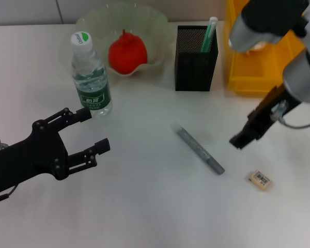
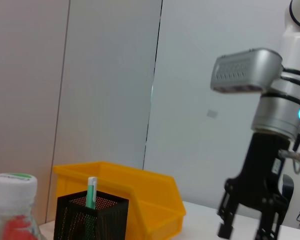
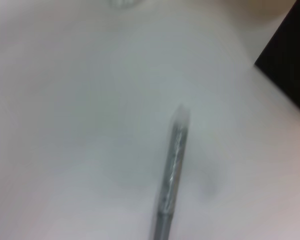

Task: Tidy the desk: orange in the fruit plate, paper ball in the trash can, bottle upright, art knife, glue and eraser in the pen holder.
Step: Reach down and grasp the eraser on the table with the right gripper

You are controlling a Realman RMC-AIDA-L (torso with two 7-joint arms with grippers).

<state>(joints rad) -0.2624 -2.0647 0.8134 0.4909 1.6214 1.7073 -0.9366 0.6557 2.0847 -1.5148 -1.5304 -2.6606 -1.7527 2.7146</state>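
A grey knife (image 3: 172, 175) is lying on the white desk (image 3: 70, 125), with the black pen holder (image 3: 290, 65) sitting well apart.

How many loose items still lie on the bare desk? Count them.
2: the grey art knife lies mid-desk in front of the pen holder; the eraser lies toward the robot's right. None appear hidden.
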